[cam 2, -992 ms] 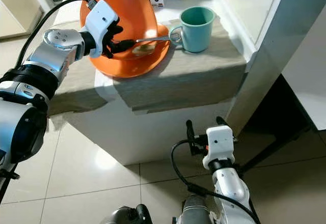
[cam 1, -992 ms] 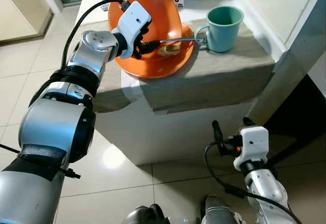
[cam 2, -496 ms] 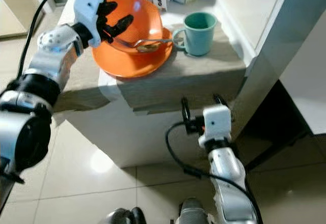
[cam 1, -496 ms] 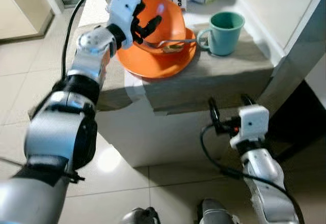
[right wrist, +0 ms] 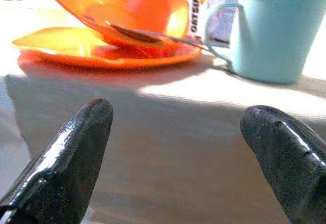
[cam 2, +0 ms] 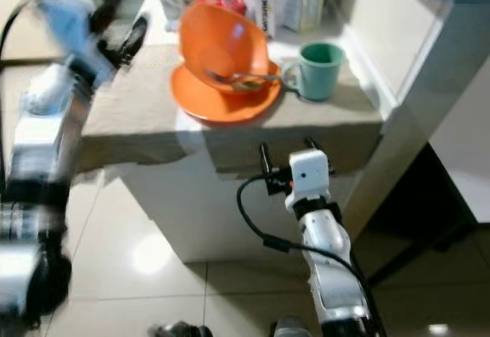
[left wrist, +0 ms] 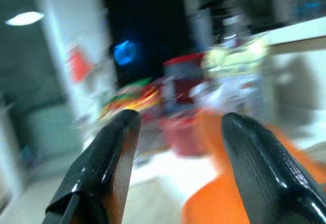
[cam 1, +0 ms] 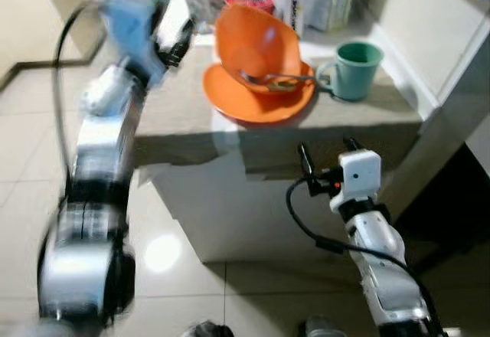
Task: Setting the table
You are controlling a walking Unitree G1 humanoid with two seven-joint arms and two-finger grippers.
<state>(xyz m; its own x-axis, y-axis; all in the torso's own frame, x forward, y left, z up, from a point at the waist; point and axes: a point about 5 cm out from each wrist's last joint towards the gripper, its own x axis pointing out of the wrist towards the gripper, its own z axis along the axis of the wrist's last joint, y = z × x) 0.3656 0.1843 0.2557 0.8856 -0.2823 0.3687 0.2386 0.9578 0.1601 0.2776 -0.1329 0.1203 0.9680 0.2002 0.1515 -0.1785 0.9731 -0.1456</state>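
You have an orange bowl (cam 1: 256,42) on an orange plate (cam 1: 256,103), a teal mug (cam 1: 354,70) to their right, all on a grey-beige cloth (cam 1: 329,119).

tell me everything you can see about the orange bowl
The orange bowl looks like smooth, glossy plastic. It sits tilted on an orange plate on the grey-clothed counter, its opening facing me. A metal spoon lies in it, the handle reaching toward the mug. Neither gripper touches it.
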